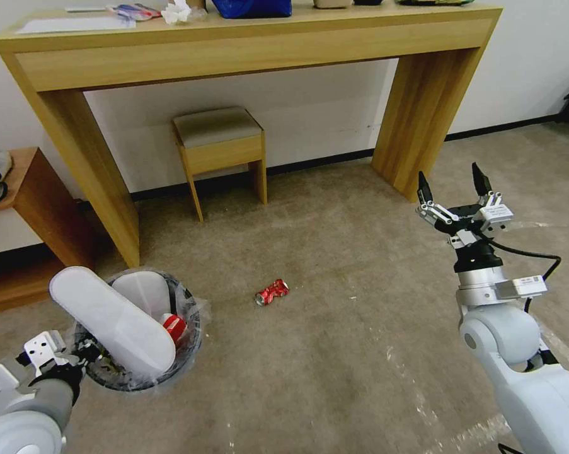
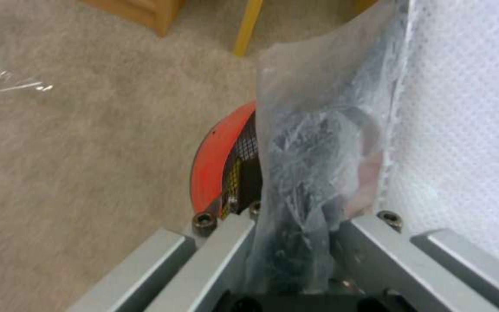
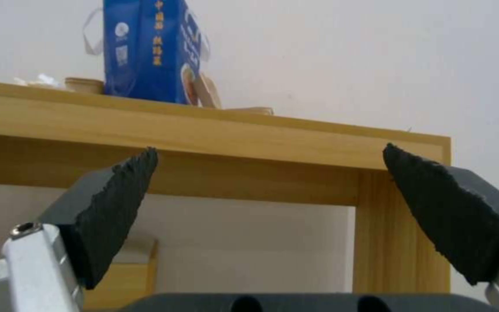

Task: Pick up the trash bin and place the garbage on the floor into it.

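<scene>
Left end effector (image 1: 76, 359) grips trash bin (image 1: 189, 343); blue bag (image 3: 148, 47) print unreadable.

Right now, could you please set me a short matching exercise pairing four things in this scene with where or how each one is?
Things:
1. crushed red can
2. long white flat insole
3. right tool
4. small wooden stool

Places or states:
A. under the long wooden table
B. raised in the air, fingers apart
C. lying on the beige carpet
D. sticking out of the small round trash bin

Pairs: 1-C, 2-D, 3-B, 4-A
</scene>
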Controlling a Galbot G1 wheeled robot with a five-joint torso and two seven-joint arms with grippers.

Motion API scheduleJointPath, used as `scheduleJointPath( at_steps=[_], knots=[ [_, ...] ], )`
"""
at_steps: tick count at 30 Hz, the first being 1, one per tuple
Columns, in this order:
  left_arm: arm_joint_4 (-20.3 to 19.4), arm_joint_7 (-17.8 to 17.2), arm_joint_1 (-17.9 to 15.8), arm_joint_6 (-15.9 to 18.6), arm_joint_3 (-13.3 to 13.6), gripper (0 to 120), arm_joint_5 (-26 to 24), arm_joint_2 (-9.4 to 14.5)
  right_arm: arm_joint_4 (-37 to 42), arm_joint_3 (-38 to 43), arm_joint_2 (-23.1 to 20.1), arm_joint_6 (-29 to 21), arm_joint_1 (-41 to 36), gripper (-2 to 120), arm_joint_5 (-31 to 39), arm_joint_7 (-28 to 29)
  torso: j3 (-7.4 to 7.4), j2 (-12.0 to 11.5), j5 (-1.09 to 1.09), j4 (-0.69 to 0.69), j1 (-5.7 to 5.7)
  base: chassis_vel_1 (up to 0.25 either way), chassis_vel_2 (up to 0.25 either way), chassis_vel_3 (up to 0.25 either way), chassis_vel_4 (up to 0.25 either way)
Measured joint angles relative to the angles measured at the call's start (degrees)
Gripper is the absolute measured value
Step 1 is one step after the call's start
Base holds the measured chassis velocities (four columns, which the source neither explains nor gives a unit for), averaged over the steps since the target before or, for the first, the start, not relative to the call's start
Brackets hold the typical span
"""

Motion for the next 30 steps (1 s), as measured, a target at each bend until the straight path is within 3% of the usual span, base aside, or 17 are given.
scheduleJointPath(
  at_steps=[30],
  knots=[
    [1.43, 0.08, -0.69, -0.1, 0.59, 0, 0.62, -0.17, -1.77, -1.73, -0.21, 0.68, 1.59, 99, -0.13, -0.55, -0.01, 0.0, -0.01, 0.0, 0.0, -0.122, 0.13, 0.127, -0.125]
  ],
)
